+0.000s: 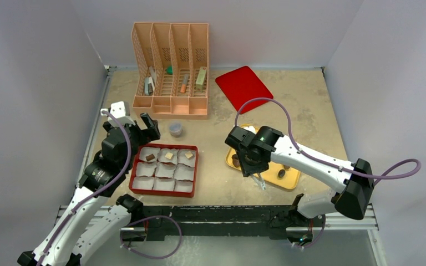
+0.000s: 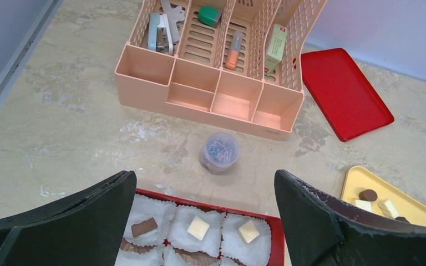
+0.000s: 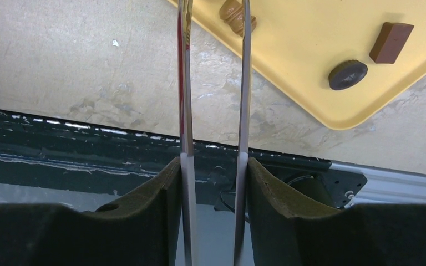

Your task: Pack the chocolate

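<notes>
Chocolate (image 2: 198, 228): three pieces in the top row of white paper cups (image 1: 163, 184) inside the red box (image 2: 211, 205), lower left of centre in the overhead view. Dark brown bar (image 2: 144, 227), cream square (image 2: 198, 228), tan square (image 2: 248, 231), one to a cup. More loose on the yellow tray (image 3: 310, 66), right of centre: dark round piece (image 3: 348, 74), brown rectangular piece (image 3: 391, 41), and caramel piece (image 3: 237, 14) at the top edge of the right wrist view, between the blades of the tweezers (image 3: 244, 83); pinched or not, cannot tell. Right gripper (image 3: 213, 166) clamped on the tweezers, fingers pressing both blades. Left gripper (image 2: 204, 177) spread wide, holding nothing, above the box's upper rim. Just above the box, tub of paper clips (image 2: 219, 152); higher, peach desk organiser (image 2: 211, 94); to its right, red lid (image 2: 344, 91).
</notes>
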{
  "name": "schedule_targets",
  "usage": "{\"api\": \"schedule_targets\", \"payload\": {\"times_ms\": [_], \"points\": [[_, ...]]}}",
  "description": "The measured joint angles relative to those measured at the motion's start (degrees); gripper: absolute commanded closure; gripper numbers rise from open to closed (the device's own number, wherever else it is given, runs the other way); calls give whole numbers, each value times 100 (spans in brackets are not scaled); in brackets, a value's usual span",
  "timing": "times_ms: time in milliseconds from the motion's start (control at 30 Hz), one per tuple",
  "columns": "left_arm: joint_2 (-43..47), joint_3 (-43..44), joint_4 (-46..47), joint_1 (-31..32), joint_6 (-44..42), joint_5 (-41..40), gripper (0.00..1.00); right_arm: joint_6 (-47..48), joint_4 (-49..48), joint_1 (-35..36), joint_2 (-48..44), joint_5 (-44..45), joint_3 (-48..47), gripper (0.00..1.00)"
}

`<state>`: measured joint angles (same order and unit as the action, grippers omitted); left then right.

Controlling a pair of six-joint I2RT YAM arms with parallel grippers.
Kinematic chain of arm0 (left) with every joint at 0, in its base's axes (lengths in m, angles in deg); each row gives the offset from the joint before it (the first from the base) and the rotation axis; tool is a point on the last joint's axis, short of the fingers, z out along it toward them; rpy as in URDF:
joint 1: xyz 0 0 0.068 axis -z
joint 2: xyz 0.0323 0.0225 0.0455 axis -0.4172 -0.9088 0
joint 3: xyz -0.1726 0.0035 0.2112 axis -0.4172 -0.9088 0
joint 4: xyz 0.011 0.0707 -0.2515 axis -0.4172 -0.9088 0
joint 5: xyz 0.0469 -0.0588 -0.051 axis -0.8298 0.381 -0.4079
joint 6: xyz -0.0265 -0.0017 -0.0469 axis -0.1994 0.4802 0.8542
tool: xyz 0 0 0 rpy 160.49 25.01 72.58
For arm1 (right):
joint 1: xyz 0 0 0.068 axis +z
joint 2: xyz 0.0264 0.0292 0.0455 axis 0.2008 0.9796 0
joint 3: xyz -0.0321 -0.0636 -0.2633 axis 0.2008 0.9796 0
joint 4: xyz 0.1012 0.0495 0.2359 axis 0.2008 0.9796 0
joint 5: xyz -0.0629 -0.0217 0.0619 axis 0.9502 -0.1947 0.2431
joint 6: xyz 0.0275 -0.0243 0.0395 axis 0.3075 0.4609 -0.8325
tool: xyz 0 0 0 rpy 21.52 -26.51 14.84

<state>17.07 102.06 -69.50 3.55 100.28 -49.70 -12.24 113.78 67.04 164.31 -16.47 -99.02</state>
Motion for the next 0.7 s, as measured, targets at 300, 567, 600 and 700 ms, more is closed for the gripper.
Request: {"api": "schedule_targets", "payload": {"times_ms": [300,567,600,700], "points": [[11,0,0,0,0,0,5,4,-24,0,2,-170,48,54],[7,0,11,0,0,0,5,55,17,0,205,-190,48,57],[4,0,11,0,0,0,5,66,11,2,240,-190,48,57],[4,0,13,0,0,0,5,116,-33,0,269,-177,48,59]]}}
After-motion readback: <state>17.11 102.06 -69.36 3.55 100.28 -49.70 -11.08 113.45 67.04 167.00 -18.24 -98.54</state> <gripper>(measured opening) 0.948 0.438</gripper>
